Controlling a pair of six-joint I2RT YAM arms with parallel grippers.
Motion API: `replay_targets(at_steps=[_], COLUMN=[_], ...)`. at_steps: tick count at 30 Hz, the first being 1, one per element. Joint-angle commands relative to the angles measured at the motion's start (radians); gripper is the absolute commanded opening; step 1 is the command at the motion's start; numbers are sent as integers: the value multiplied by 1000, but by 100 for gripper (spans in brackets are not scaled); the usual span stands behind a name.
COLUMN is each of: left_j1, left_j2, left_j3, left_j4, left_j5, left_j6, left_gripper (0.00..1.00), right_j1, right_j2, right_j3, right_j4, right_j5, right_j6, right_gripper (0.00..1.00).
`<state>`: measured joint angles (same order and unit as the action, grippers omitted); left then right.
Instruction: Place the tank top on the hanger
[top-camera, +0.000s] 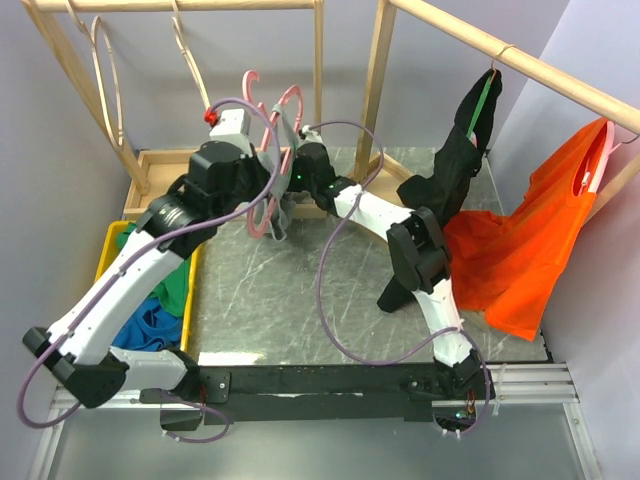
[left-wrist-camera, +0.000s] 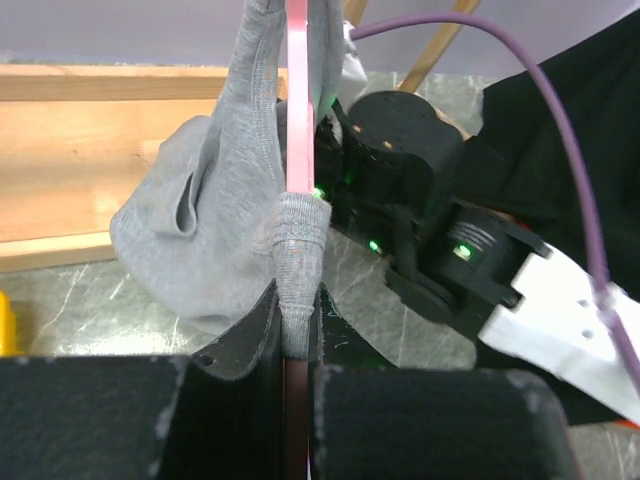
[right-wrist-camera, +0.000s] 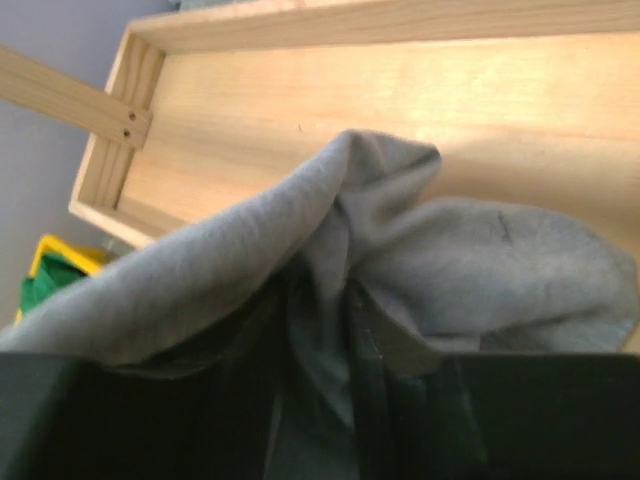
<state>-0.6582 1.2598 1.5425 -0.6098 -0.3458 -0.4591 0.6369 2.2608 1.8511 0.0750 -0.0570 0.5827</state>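
The pink hanger (top-camera: 289, 101) is held up at the middle back, its bar (left-wrist-camera: 298, 110) running straight up in the left wrist view. The grey tank top (left-wrist-camera: 200, 225) hangs from it, with one strap (left-wrist-camera: 298, 250) wrapped around the bar. My left gripper (left-wrist-camera: 298, 330) is shut on the bar and the strap together. Just right of it, my right gripper (right-wrist-camera: 322, 330) has its jaws slightly apart, and a loose fold of the tank top (right-wrist-camera: 480, 260) lies between the fingers. From above, the grey cloth (top-camera: 280, 215) dangles below both grippers.
A wooden rack with a tray base (top-camera: 160, 165) stands behind, bearing pale cream hangers (top-camera: 105, 70). A yellow bin (top-camera: 112, 240) of green and blue clothes sits at the left. On the right rail hang a black garment (top-camera: 450, 180) and an orange garment (top-camera: 530, 240).
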Motion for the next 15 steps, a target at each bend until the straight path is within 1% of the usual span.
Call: replay_targets(at_steps=[1,2,3,5,6,7,9,14,15], left_j1=[26,34,40,58,63,68,71,74,77], left_j2=[32,36,44,46,56,62,84,105,124], left_j3=[47,48,50,53,60,82,126,179,207], left_j4=[97,102,102,113,110,104,75,65,52], left_j5=[-18,-13,2,10,8,5,-4,-16,-19], left_j6=[-20,-19,-19,-15,-9,-4,16,63,82], left_gripper=[2,1,1,1,1,1,1,1,1], right_j1=[-2,-2,0,0,-2,0,-2,0,-2], right_j2=[-142,-185,-207,-268,-286,-303,-343,-427,-441], right_j3=[-52,-103,-130,-206,-232,-271,-300,-411,-427], right_j4=[55,72,87,129,143,161,169,206,210], right_j5=[-32,-46,-59,-61,-64,-67,-66,-76,-75], right_j6=[2,5,14,25,32,37,52,88,92], right_gripper=[43,45,53,57,63,65,68,69,69])
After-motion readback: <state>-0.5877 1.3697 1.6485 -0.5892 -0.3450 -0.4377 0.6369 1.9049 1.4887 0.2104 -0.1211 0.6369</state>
